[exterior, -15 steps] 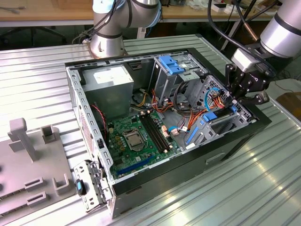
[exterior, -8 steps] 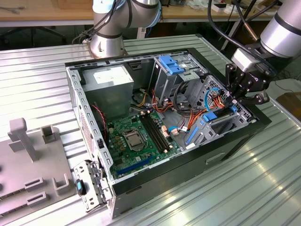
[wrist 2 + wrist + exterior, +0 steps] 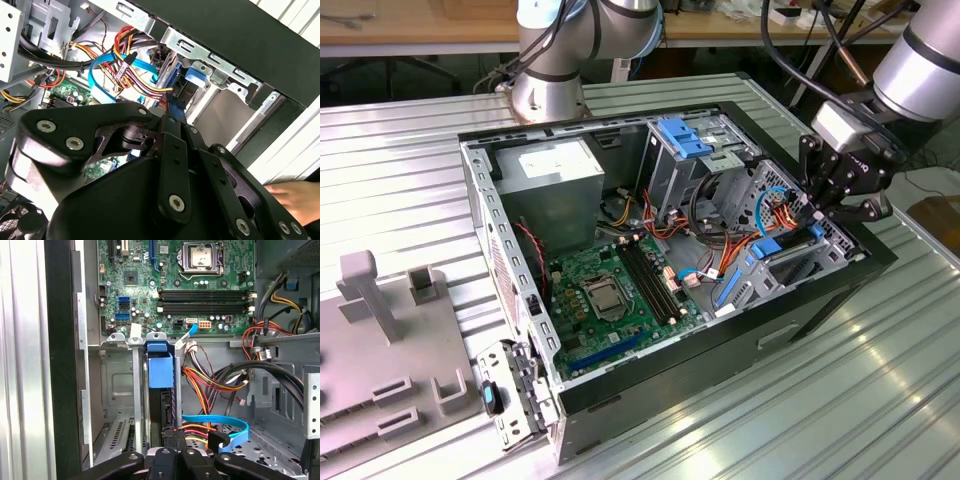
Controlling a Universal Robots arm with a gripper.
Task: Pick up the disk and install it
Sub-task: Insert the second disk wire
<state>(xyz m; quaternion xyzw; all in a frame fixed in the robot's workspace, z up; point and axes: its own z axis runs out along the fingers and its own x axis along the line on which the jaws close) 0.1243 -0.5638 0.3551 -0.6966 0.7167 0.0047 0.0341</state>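
Disk (image 3: 161,371) sits edge-on in the drive bay of the open computer case (image 3: 680,395), so I see little of it in the first wrist view: a blue plastic rail end on the near face, a thin dark edge running down from it, and none of its broad side. My end effector (image 3: 172,452) rises from the lower edge of that picture with its black fingers (image 3: 165,460) drawn close together right at the disk's dark edge; I cannot tell whether they pinch it or only touch it, since the contact is cut off by the frame. In the exterior view my end effector (image 3: 835,200) hangs over the corner of the case on the exterior view's right, above a blue-railed part (image 3: 790,243) in the bay that I take for the same disk, though the linkage hides the tips. In the second wrist view my own black linkage (image 3: 165,180) blocks most of the scene; beyond it a blue piece (image 3: 194,76) shows beside a bundle of red, yellow and blue cables (image 3: 127,70), and a blurred hand (image 3: 295,197) sits at the frame's edge. Elsewhere in the case lie the green motherboard (image 3: 610,295) and a grey power supply (image 3: 555,175). The case rests on a ribbed metal surface (image 3: 840,400).
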